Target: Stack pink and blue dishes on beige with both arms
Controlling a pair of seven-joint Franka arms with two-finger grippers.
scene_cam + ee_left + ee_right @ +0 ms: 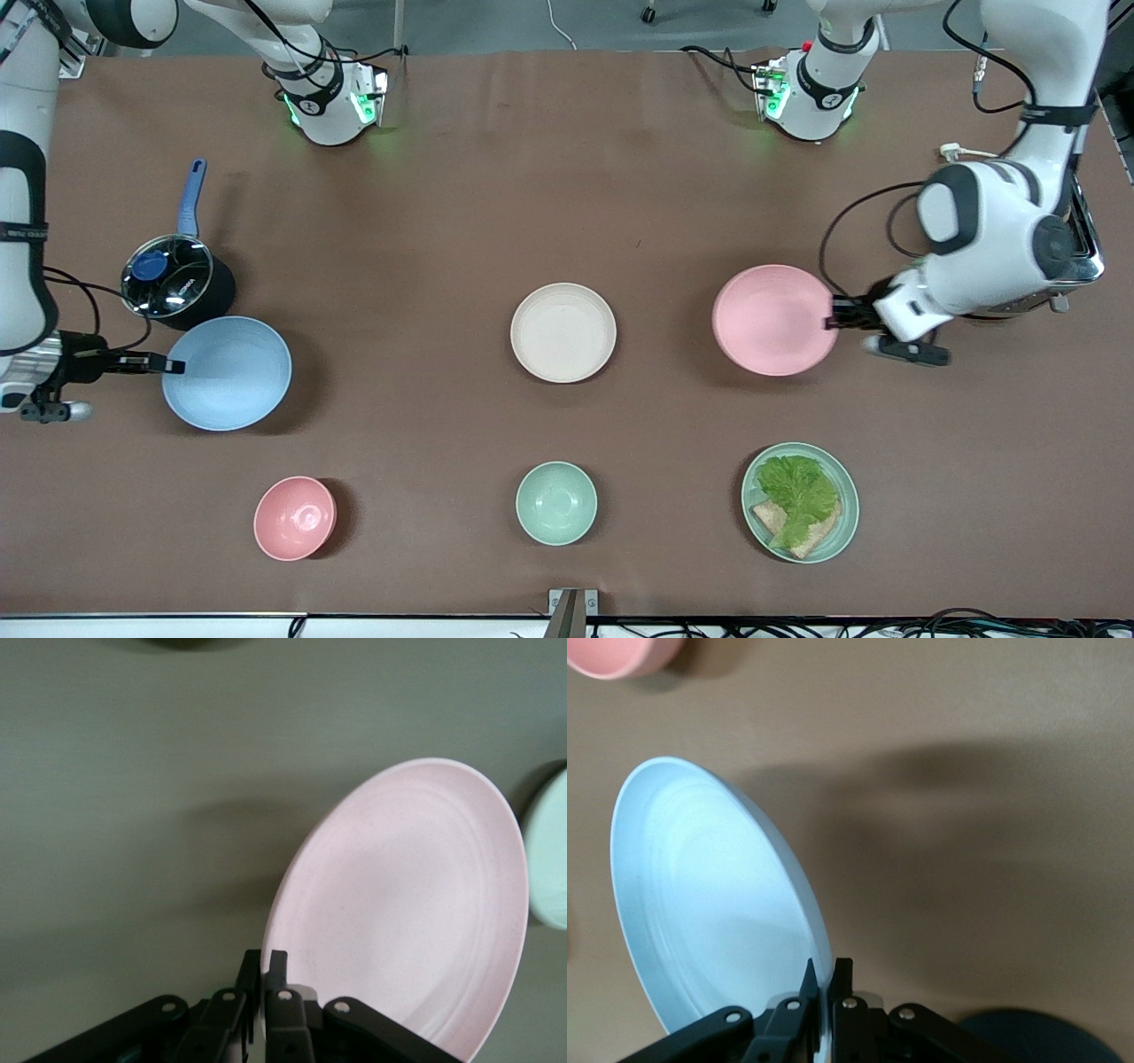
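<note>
The beige plate point(563, 332) lies in the middle of the table. My left gripper point(831, 316) is shut on the rim of the pink plate point(772, 319), at the left arm's end; the wrist view shows that pink plate point(416, 904) tilted up with its edge pinched in the left gripper point(265, 967). My right gripper point(175, 364) is shut on the rim of the blue plate point(229, 373), at the right arm's end. In the right wrist view the blue plate point(709, 904) also tilts off the table, its rim clamped in the right gripper point(826, 973).
A lidded black pot with a blue handle point(170, 270) stands close to the blue plate. Nearer the front camera sit a small pink bowl point(294, 517), a mint-green bowl point(555, 501) and a mint-green plate with lettuce and bread point(800, 501).
</note>
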